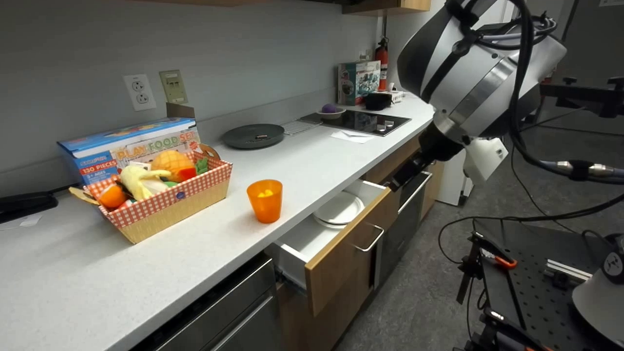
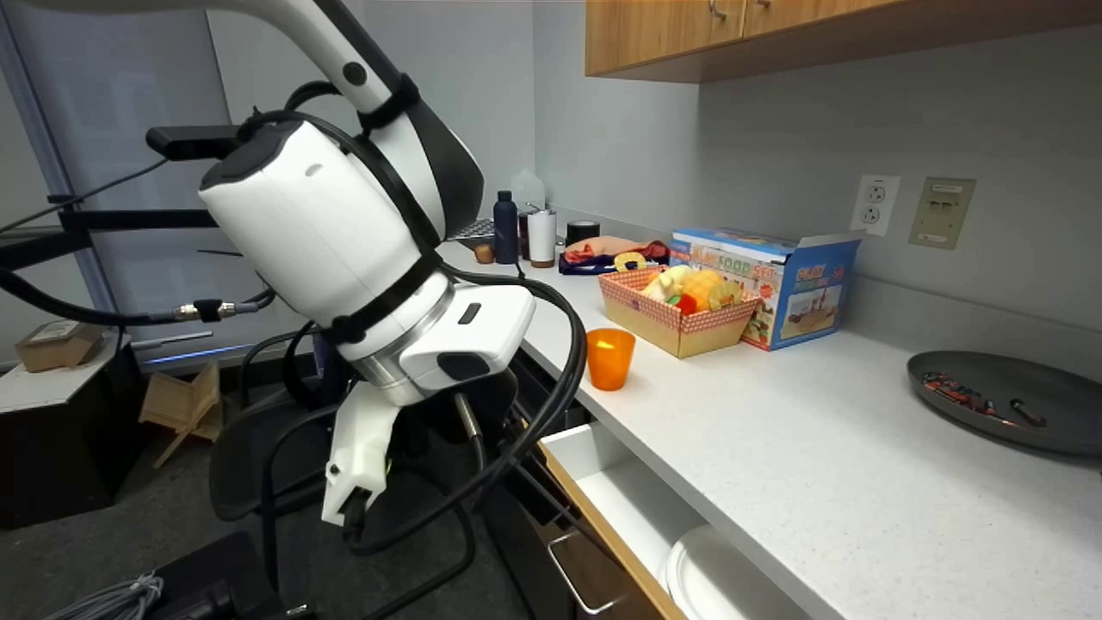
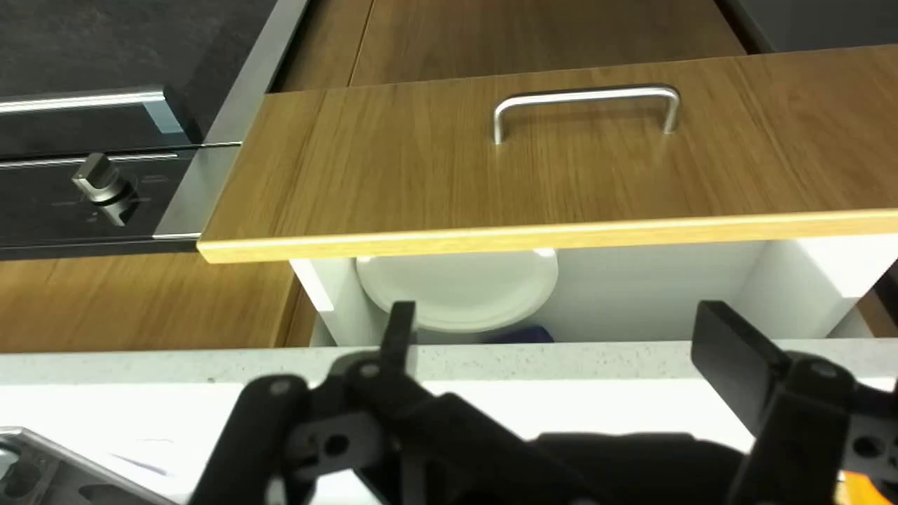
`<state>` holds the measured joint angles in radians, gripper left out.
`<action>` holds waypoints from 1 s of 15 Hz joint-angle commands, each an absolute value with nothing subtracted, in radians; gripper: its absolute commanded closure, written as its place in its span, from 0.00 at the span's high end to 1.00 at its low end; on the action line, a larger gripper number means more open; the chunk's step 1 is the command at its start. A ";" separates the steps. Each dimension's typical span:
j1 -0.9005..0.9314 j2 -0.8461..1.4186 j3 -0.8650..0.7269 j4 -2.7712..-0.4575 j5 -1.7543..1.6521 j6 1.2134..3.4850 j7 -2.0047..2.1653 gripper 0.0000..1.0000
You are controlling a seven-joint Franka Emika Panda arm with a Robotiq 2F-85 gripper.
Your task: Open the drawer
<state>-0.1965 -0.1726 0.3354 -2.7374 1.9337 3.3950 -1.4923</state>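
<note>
One orange cup (upright) stands near the open drawer.

Toy box: "PLAY FOOD SET" in big letters on the front, in an exterior view.
Blue part at its left end: "130 PIECES", with "3+ AGES" under it.
Far box: words too tiny to read.

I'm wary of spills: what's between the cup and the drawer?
Only a bare strip of counter separates the cup from the drawer; both exterior views show it.
</note>
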 commanded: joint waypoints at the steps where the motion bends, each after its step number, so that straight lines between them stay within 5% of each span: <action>1: -0.197 -0.173 0.335 -2.740 1.934 3.395 -1.492 1.00; 15: -0.202 0.039 0.337 -2.523 1.820 3.428 -1.483 1.00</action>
<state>-0.1967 -0.0554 0.3348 -2.6103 1.8599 3.3967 -1.4911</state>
